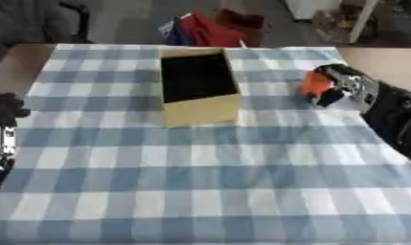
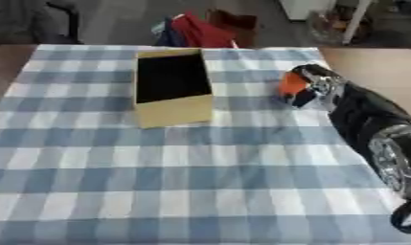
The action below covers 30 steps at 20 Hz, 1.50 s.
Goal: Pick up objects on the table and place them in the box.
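An open cardboard box (image 1: 200,107) with a dark inside stands upright on the checked tablecloth, at the back middle. To its right my right hand (image 1: 341,87) holds an orange object (image 1: 315,83), fingers curled round it, down at the cloth and clear of the box. The object's shape is hard to make out. My left hand (image 1: 2,111) shows at the left edge of the left eye view, dark, beside the table; its fingers cannot be made out.
The blue and white checked cloth (image 1: 200,182) covers the table to the front edge. Bare wooden table shows at the far right (image 2: 376,64). Red and blue items (image 1: 204,29) lie on the floor behind the table.
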Available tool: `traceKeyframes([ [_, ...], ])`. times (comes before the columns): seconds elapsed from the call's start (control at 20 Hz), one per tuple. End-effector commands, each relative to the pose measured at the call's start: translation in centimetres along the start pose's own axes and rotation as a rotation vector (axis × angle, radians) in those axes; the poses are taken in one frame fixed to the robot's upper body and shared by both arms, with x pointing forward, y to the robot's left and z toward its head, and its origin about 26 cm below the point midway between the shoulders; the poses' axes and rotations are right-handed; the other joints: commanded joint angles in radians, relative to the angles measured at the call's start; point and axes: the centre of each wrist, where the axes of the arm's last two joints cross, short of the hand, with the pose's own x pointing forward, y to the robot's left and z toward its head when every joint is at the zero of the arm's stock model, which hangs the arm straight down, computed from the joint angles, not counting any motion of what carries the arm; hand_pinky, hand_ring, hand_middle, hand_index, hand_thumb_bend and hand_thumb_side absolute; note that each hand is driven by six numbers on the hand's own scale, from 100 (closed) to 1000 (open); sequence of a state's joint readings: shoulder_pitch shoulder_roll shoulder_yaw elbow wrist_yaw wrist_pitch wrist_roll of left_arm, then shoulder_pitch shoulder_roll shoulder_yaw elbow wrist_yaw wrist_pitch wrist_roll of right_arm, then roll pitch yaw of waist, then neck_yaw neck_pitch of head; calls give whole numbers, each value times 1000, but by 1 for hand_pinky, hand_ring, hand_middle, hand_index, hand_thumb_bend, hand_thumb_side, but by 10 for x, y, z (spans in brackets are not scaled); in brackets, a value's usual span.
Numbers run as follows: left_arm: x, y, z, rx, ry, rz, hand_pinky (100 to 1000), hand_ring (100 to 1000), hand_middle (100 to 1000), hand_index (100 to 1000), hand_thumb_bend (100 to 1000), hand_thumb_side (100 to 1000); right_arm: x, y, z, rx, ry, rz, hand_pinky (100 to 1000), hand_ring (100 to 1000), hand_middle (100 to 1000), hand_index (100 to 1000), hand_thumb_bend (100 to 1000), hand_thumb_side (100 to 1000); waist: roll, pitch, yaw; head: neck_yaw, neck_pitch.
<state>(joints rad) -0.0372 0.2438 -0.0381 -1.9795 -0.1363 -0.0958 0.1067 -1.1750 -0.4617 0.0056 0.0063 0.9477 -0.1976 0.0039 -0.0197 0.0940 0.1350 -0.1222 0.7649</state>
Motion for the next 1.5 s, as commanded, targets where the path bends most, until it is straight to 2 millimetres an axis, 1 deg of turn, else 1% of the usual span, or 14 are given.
traceKeyframes([
  [0.05, 7, 1, -5, -1, -32, -1, 837, 661, 635, 750, 100, 588, -2, -17, 1, -58, 0, -1, 795, 806, 635, 745, 100, 100, 2, -12, -3, -1, 5],
  [0.1, 6, 1, -5, -1, -31, -1, 837, 661, 636, 750, 100, 588, -2, -18, 1, -67, -2, 1, 792, 798, 610, 727, 100, 100, 2, -14, -4, -1, 5],
  [0.25, 6, 2, -4, -1, -31, -2, 837, 661, 636, 750, 100, 587, 2, -23, 0, -91, -20, 11, 790, 795, 597, 717, 100, 100, 1, -17, -8, 0, 5],
  [0.4, 6, 2, -4, -2, -28, -2, 837, 661, 637, 750, 100, 587, 15, -35, -3, -109, -63, 35, 790, 797, 599, 717, 100, 100, 0, -22, -12, -2, 5],
  [0.5, 6, 2, -4, -3, -27, -2, 837, 661, 637, 750, 100, 587, 30, -46, -6, -117, -103, 58, 790, 798, 601, 718, 100, 100, -1, -24, -14, -7, 5],
  [0.7, 5, 2, -4, -7, -26, 0, 837, 661, 638, 750, 100, 587, 68, -72, -8, -123, -195, 115, 791, 802, 607, 721, 100, 112, -1, -29, -15, -19, 5],
  [0.85, 5, 2, -4, -7, -25, 1, 837, 661, 638, 750, 100, 587, 81, -88, -5, -121, -214, 134, 791, 802, 607, 721, 100, 112, 1, -29, -15, -21, 5],
  [0.9, 5, 2, -4, -7, -26, 1, 837, 661, 638, 750, 100, 586, 87, -91, -5, -119, -224, 140, 791, 805, 614, 724, 100, 129, 1, -29, -14, -23, 5],
  [0.95, 5, 1, -4, -12, -27, 4, 837, 661, 639, 750, 100, 586, 109, -94, -5, -114, -294, 173, 791, 807, 617, 726, 100, 134, 2, -30, -7, -33, 5],
  [1.0, 5, 1, -4, -14, -27, 6, 837, 661, 639, 750, 100, 587, 124, -96, -4, -108, -343, 201, 791, 808, 621, 727, 100, 139, 2, -30, -4, -37, 5],
  [1.1, 5, 0, -4, -18, -27, 9, 838, 661, 639, 750, 100, 588, 150, -98, -2, -97, -433, 252, 791, 810, 626, 730, 100, 145, 3, -29, 3, -45, 5],
  [1.25, 5, -1, -5, -23, -29, 13, 838, 661, 639, 750, 100, 588, 175, -97, 0, -79, -534, 305, 792, 812, 640, 736, 100, 155, 2, -27, 10, -52, 5],
  [1.5, 6, -2, -6, -27, -34, 18, 838, 661, 640, 750, 100, 588, 199, -82, 0, -36, -628, 348, 792, 815, 670, 756, 100, 161, 1, -25, 23, -60, 5],
])
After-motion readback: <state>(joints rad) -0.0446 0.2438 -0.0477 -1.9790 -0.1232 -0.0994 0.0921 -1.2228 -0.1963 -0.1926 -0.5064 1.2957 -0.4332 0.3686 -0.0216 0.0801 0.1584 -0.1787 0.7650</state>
